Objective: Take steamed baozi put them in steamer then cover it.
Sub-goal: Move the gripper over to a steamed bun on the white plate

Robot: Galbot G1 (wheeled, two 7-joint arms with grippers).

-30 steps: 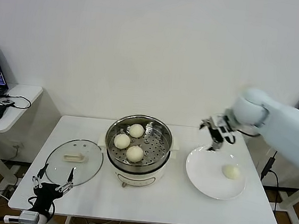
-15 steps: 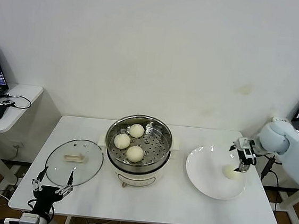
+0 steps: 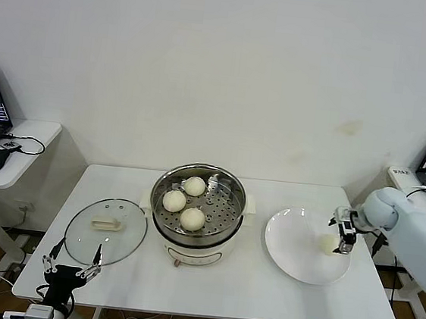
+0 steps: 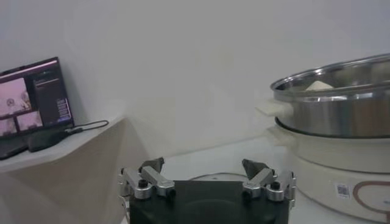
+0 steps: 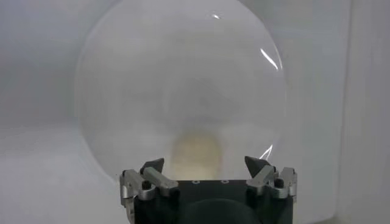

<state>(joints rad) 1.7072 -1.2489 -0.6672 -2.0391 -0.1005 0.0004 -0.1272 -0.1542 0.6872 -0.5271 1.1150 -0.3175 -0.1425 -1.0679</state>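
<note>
Over the plate [image 3: 295,252], the right gripper [image 3: 341,238] gapes wide around the last baozi [image 3: 329,243], apparently untouched.

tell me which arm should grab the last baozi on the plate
Right: its open gripper hovers right at the baozi on the plate. The left gripper sits by the cover.

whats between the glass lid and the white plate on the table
In the head view, the steamer with three buns stands between the lid and the plate.
</note>
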